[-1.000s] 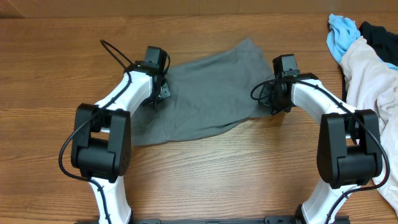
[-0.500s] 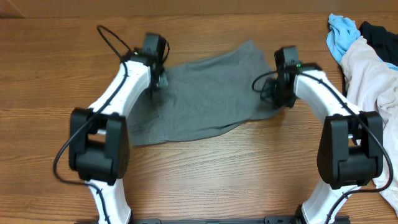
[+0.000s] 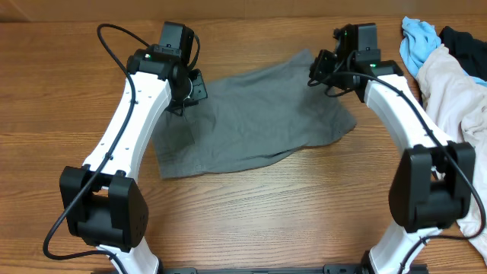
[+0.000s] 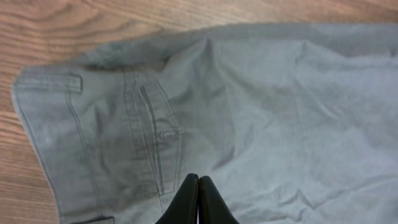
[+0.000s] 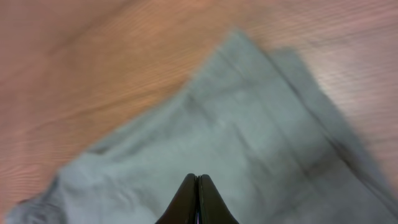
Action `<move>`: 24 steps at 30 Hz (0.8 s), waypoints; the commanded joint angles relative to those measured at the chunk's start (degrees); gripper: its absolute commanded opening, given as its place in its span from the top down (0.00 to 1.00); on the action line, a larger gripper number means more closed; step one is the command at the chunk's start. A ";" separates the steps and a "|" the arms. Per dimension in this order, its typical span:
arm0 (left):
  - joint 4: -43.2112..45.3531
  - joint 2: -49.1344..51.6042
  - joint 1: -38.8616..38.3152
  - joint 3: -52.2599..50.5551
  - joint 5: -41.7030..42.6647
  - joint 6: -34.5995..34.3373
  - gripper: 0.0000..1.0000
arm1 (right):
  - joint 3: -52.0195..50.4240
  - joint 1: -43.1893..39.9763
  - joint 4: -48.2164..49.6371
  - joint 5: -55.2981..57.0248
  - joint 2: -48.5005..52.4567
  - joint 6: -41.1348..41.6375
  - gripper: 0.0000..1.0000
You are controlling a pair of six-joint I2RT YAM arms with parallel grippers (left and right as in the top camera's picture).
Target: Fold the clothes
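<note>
The clothes, a pair of grey shorts, lie spread flat on the wooden table, slanting from front left to back right. My left gripper hovers over their left end, shut with nothing between its fingers. In the left wrist view its tips are above the shorts, near a stitched slit pocket and a belt loop. My right gripper hangs over the far right corner, also shut and empty. The right wrist view is blurred, with the tips above the grey cloth.
A whitish-pink garment is heaped at the right edge, with a light-blue cloth and a dark garment behind it. Bare wood surrounds the shorts.
Both arms have risen and swung toward the far side of the table. The shorts' right corner, earlier under the right gripper, now lies uncovered and flat.
</note>
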 commanded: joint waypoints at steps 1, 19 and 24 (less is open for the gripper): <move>0.87 0.55 -1.16 -1.07 1.92 -0.85 0.96 | 0.61 1.79 3.65 -6.36 4.17 -0.66 0.96; 8.96 9.86 -3.54 -5.81 -9.25 -1.73 0.96 | 0.61 6.21 19.98 10.86 15.98 -2.99 0.96; 9.79 11.52 -3.39 -5.81 -10.47 -1.73 0.96 | 0.61 6.21 23.67 10.84 19.47 -2.99 0.96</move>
